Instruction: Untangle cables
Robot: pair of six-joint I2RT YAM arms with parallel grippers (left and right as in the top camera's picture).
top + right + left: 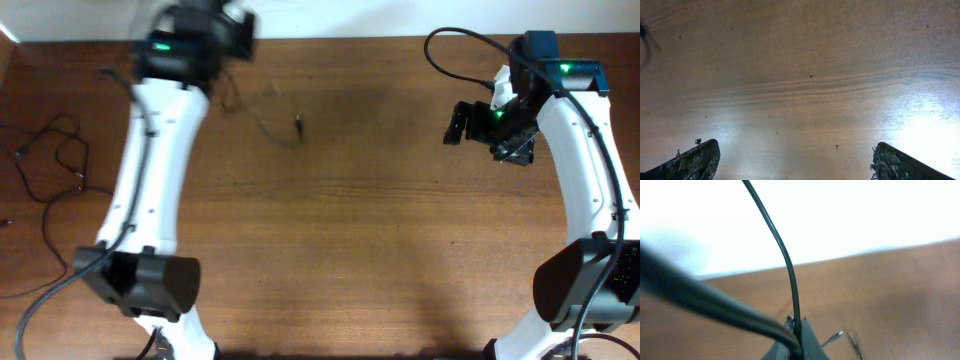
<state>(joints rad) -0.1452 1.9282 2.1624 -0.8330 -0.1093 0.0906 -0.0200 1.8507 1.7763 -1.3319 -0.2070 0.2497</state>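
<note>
Loose loops of thin black cable (48,150) sprawl at the left edge of the table (380,230), well apart from everything else. Beside them the left arm (150,170) reaches to the table's far side. There the left gripper (799,346) has its jaws together, clamped on 1 thin cord (790,275) that rises steeply from the fingers in the wrist view. The lift looks meant to draw that cord clear of its neighbours. 2 plug ends (838,336) lie on the wood just beyond the fingers. To the right of the arm, a slack strand (265,128) trails across the table to a small plug (298,124); whether it is the cord being held cannot be told. At the right, the right gripper (797,161) hovers low over bare wood with its jaws wide apart and nothing between them, seemingly kept ready to take a 2nd hold. The untangling appears to be at an early stage, with the left-hand loops untouched.
</note>
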